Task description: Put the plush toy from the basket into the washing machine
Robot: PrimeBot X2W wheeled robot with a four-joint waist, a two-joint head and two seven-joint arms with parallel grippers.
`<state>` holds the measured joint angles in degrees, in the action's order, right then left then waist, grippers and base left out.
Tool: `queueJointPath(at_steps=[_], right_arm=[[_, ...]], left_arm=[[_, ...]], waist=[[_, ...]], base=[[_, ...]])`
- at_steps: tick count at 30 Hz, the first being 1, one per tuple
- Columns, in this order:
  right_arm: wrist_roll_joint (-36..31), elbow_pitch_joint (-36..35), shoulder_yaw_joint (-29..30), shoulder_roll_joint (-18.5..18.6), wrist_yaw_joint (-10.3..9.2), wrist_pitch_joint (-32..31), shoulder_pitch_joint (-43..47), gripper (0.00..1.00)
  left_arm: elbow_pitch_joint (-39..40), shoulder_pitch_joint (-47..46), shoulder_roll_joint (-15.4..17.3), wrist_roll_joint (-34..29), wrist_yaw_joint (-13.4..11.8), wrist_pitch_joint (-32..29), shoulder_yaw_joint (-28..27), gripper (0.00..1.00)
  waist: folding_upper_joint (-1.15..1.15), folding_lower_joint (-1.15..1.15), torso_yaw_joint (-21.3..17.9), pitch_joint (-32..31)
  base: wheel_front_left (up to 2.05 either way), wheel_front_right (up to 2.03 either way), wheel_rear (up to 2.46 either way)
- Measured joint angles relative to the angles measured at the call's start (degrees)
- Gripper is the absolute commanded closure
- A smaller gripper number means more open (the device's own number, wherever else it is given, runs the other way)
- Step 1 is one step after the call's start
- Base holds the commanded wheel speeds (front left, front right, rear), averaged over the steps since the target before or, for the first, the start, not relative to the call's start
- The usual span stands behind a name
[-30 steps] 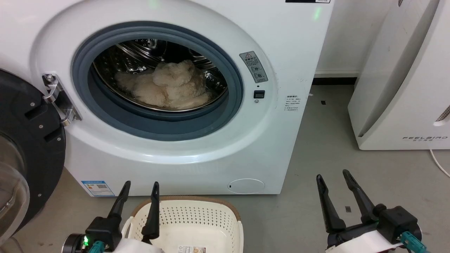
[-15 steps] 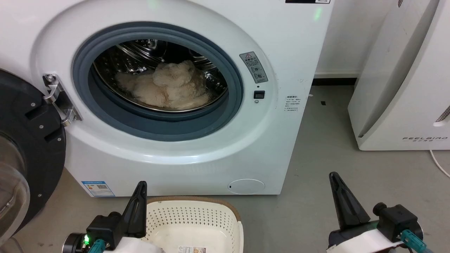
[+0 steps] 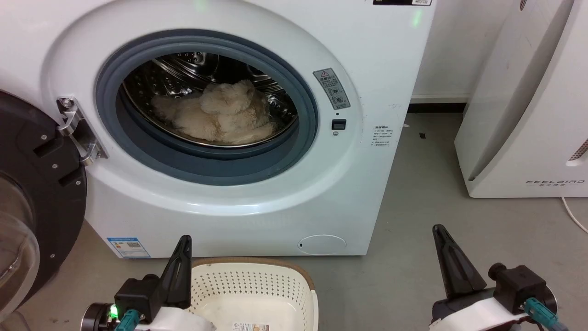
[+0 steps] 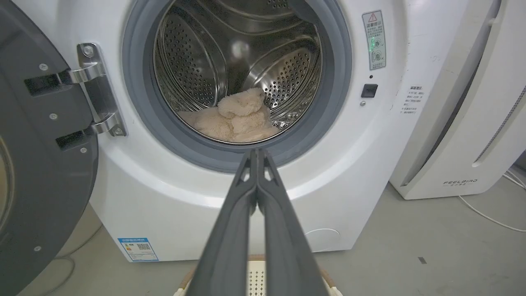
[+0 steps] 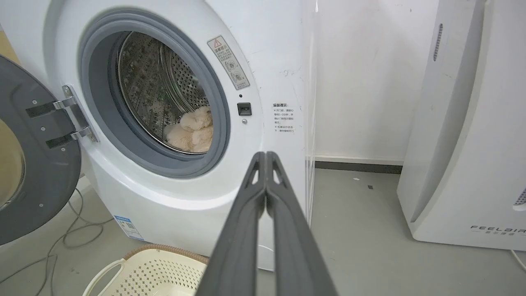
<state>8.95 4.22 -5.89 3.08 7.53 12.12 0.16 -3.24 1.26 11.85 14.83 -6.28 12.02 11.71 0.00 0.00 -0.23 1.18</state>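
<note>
The plush toy (image 3: 220,115) lies at the bottom of the washing machine (image 3: 257,220) drum (image 3: 183,69). The left gripper (image 3: 184,241), by the basket (image 3: 257,280) rim's left side, and the right gripper (image 3: 438,231) are both pressed together.

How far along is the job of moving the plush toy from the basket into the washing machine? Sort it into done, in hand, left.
Done: the plush toy lies in the drum of the washing machine; the visible part of the basket holds no toy. In hand: nothing; the left gripper and right gripper are shut, in front of the machine. Left: apparently nothing for the toy; the door hangs open.
</note>
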Motion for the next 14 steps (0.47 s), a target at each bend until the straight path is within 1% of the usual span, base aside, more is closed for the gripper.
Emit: queueJointPath(at_steps=[14], right_arm=[[-1.0, -0.6, 0.8, 0.0, 0.00, -1.8, 0.0, 1.00]], left_arm=[[0.3, 0.0, -1.1, -1.9, 1.0, -1.7, -1.6, 1.00]], waist=[[0.00, 0.00, 0.0, -0.2]], base=[[0.00, 0.00, 0.00]])
